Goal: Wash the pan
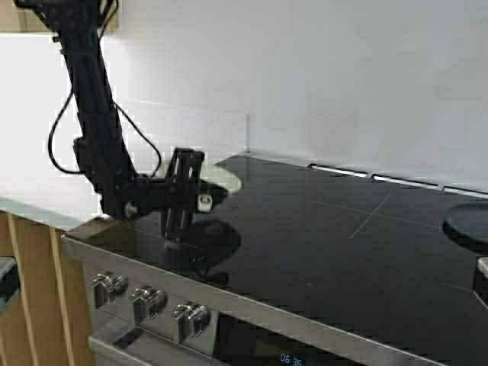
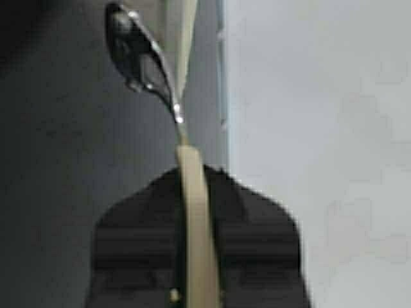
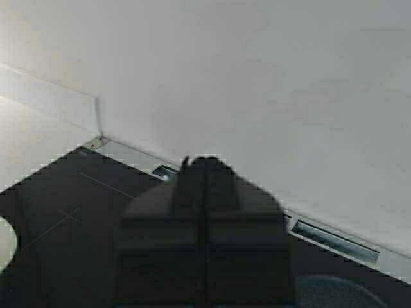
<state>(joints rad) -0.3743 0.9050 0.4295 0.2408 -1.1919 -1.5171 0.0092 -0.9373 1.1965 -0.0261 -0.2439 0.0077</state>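
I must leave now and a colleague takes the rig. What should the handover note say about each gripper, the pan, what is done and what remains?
Left gripper: shut on the pan's handle, holding the pan edge-on above the left rear part of the black cooktop.
Right gripper: shut, holding nothing, held back from the back wall.
A dark round pan sits at the right edge of the cooktop.
Done: the pan is picked up.
Left: carry it to a sink and wash it. No sink or water is in view, so the base will likely have to drive.
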